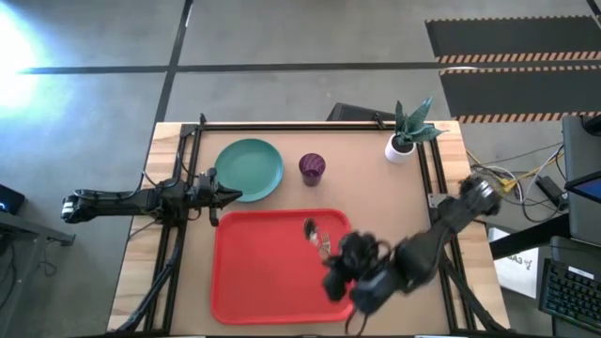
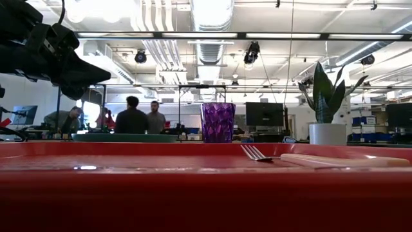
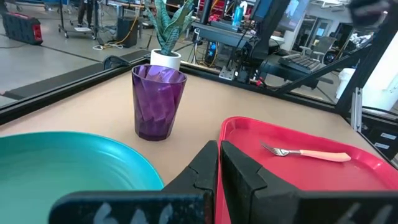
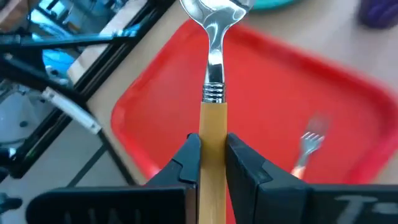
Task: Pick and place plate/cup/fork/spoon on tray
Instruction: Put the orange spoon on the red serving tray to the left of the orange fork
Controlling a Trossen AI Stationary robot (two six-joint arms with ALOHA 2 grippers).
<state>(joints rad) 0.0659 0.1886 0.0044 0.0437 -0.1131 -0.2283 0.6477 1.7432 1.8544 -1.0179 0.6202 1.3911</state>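
Observation:
The red tray [image 1: 272,272] lies at the table's near middle. The fork [image 3: 301,153] lies on its right part, tines [image 2: 254,153] toward the table's far edge. The teal plate [image 1: 250,169] and the purple cup [image 1: 313,167] stand on the table beyond the tray. My right gripper [image 1: 336,272] is over the tray's right part, shut on the spoon [image 4: 213,81]. The spoon's silver bowl [image 4: 216,9] points toward the plate. My left gripper [image 3: 218,163] is shut and empty, just off the plate's near rim [image 3: 124,155]. My right gripper pinches the spoon's orange-tan handle [image 4: 213,127] between its two fingers, a little behind the metal neck. The spoon runs straight out ahead of the fingers, along them, bowl foremost. It is held over the tray; the handle's rear end is hidden between the fingers.
A white pot with a green plant [image 1: 406,139] stands at the far right of the table. Black frame rails [image 1: 188,160] run along the table's left and far edges. People [image 2: 141,119] stand in the room beyond.

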